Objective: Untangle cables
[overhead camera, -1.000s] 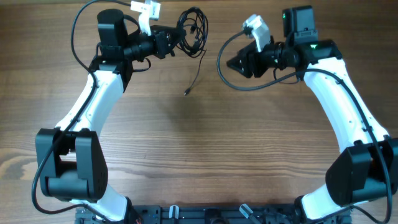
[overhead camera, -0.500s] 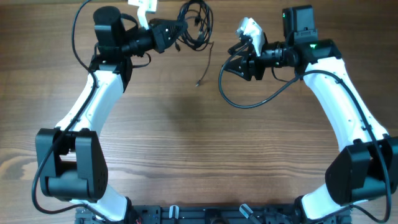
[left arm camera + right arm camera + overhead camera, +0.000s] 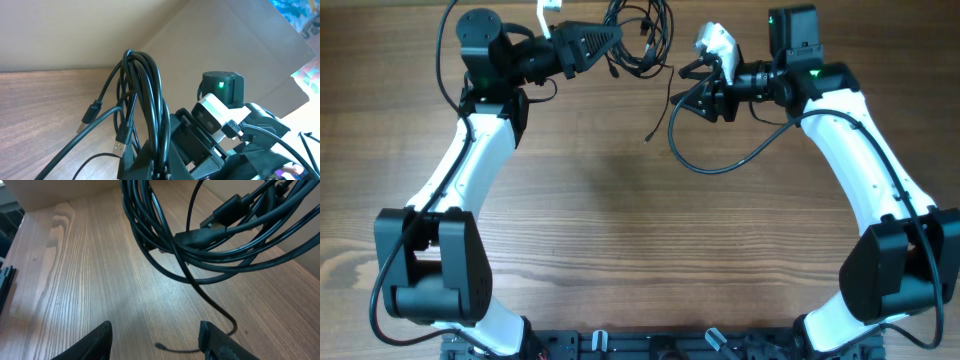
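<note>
Two arms reach away from me across the wooden table [image 3: 620, 230].

- Nearest: bare wood between the arm bases.
- Farther on: one loose tail [image 3: 662, 105] drops out of the bunch, its plug end [image 3: 648, 137] low over the wood. Cannot tell if it touches.
- Just beside the tail: the right arm's own thick wire [image 3: 720, 165] sags in a loop.
- Beyond: right gripper [image 3: 688, 82], jaws spread, nothing between them, aimed at the bunch. Its wrist view shows loops hanging just above and ahead of the fingers [image 3: 100, 337].
- Far edge: left gripper [image 3: 608, 38], jaws pressed together on the cables [image 3: 640, 40]. They hang off the table as a coil of several loops, with plugs poking out.

Risks, my judgement:
- The right claw may close on several strands at once, and a pull would then tighten the snarl.
- A plug may catch inside a loop mid-pull.
- The left claw is the only hold, so a hard tug could drag the whole coil free and drop it.
- The tail may hook the sagging thick wire.
</note>
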Motion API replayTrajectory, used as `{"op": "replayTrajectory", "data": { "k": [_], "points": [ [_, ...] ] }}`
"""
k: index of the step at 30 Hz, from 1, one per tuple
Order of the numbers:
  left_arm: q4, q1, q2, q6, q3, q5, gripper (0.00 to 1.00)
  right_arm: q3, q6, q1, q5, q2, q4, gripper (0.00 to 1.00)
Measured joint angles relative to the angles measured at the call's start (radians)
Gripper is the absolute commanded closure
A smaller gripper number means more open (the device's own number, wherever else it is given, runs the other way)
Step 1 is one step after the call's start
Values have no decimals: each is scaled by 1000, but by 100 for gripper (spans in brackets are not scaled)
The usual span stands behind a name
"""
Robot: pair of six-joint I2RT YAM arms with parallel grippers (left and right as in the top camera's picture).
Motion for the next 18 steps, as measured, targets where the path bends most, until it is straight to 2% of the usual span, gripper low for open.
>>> {"op": "replayTrajectory", "data": {
  "k": [8, 18],
  "points": [
    [71, 0, 0, -55, 0, 27, 96, 0, 5, 0, 0, 1, 36, 44],
    [117, 0, -1, -121, 0, 60, 96, 0, 57, 2, -15, 60, 158, 46]
  ]
}}
